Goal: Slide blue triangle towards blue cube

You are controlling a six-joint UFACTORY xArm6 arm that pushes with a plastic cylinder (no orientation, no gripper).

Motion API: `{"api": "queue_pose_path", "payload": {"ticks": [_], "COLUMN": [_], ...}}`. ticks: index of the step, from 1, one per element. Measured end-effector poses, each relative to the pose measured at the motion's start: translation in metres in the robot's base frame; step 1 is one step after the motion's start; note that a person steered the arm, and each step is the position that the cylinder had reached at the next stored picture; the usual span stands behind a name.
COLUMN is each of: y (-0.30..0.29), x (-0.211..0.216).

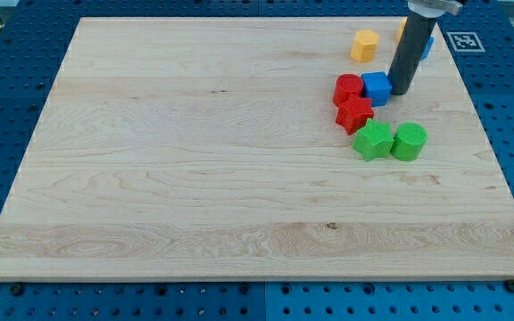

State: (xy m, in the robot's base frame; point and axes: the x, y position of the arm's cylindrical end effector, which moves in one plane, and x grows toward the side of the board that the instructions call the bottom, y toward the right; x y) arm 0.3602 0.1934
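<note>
The blue cube (377, 86) sits near the view's upper right, touching a red block (348, 88) on its left. My tip (399, 93) rests on the board just right of the blue cube, close against its side. A second blue block (429, 45), likely the blue triangle, shows only as a sliver behind the rod's right side, above and to the right of the cube. Its shape is hidden by the rod.
A yellow block (364, 45) lies above the cube. A yellow sliver (402, 27) peeks out left of the rod. A red star-like block (354, 114) sits below the cube. A green star-like block (373, 141) and a green cylinder (409, 141) lie lower. The board's right edge (489, 134) is near.
</note>
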Motion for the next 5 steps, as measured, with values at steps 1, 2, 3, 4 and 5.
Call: {"api": "queue_pose_path", "payload": {"ticks": [1, 2, 3, 4, 5], "y": [-0.012, -0.01, 0.016, 0.012, 0.011], "x": [0.0, -0.009, -0.034, -0.063, -0.096]}}
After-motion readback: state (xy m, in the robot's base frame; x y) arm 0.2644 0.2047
